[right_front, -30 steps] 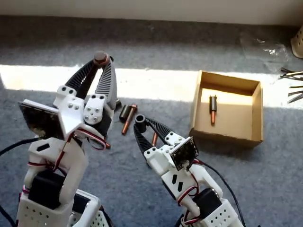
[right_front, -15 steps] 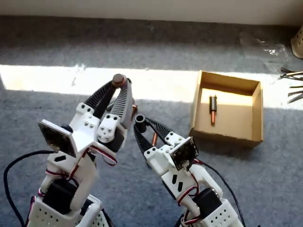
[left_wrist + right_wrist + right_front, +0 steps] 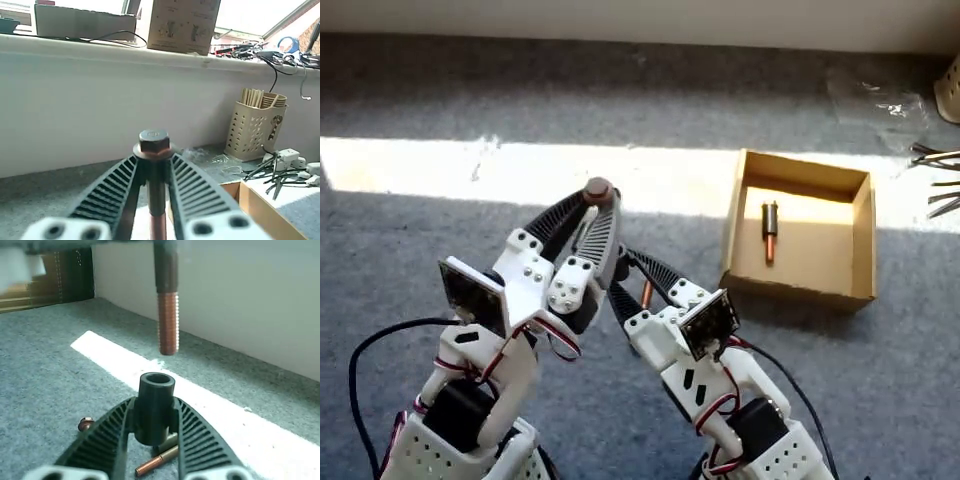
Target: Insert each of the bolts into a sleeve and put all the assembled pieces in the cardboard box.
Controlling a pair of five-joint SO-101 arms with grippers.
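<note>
Left fingers [image 3: 558, 216] swung the bolt [image 3: 597, 188] over the sleeve [image 3: 156, 400], hiding it overhead.

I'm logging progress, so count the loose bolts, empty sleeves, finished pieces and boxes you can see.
Loose bolts: 4, the held bolt and three carpet bolts
Empty sleeves: 2, the held sleeve and one on the carpet
Finished pieces: 1, the assembled piece
Boxes: 1, the cardboard box
Total: 8

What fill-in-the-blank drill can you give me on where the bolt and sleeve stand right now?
The left jaws are shut on the bolt, its head pointing ___.
The right jaws hold the sleeve, which sits ___ the bolt's threaded end.
The cardboard box contains ___ assembled piece.
Missing words: up; below; one.
</note>
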